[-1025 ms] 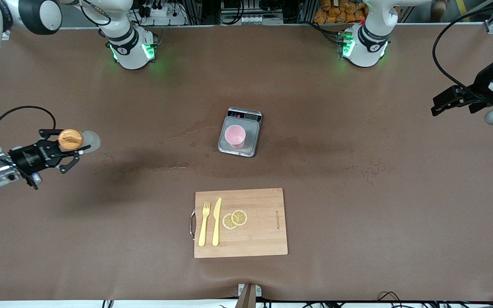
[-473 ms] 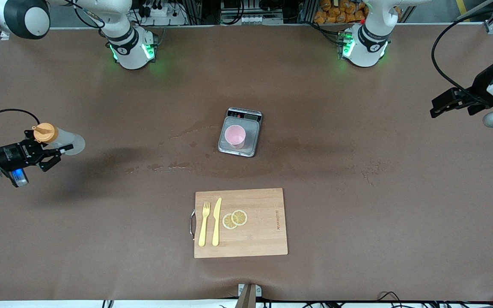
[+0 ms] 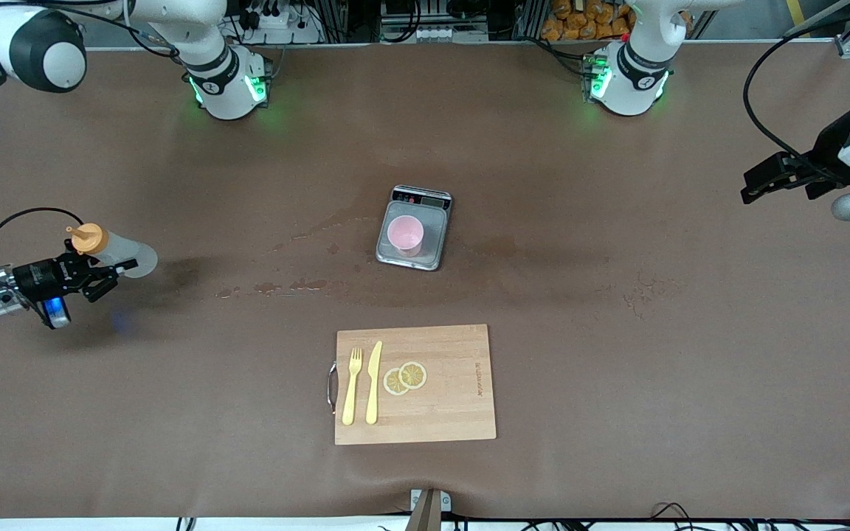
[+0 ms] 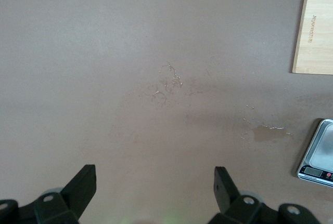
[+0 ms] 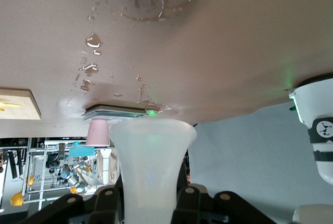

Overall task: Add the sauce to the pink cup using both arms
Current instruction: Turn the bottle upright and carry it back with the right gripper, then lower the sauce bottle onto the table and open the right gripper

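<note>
Brown table [image 3: 617, 369], sauce [image 3: 119, 251] near edge

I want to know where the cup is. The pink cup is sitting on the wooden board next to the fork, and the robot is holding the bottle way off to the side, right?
Not quite. The pink cup sits on the little scale, not the wooden board, as the front view shows. The right gripper does hold the bottle off at the side.
</note>
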You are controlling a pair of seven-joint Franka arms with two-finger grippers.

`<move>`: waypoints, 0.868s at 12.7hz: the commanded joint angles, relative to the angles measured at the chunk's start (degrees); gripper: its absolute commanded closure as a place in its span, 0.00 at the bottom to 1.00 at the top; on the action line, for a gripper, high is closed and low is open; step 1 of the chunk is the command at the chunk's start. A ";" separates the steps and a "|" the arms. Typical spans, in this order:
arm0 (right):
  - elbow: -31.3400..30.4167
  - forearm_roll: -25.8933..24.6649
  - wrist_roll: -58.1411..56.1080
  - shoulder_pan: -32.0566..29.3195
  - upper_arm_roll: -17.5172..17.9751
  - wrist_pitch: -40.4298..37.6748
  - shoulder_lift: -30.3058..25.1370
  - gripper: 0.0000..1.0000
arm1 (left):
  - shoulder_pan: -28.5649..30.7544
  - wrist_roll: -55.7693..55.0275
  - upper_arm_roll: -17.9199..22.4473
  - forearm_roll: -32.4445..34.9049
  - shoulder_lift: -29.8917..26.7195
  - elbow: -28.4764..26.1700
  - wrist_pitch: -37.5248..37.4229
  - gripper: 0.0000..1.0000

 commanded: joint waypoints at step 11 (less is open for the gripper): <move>-4.86 1.10 -8.36 0.11 1.10 10.17 6.73 0.86 | 0.47 1.00 -0.25 -0.23 0.52 0.42 0.26 0.00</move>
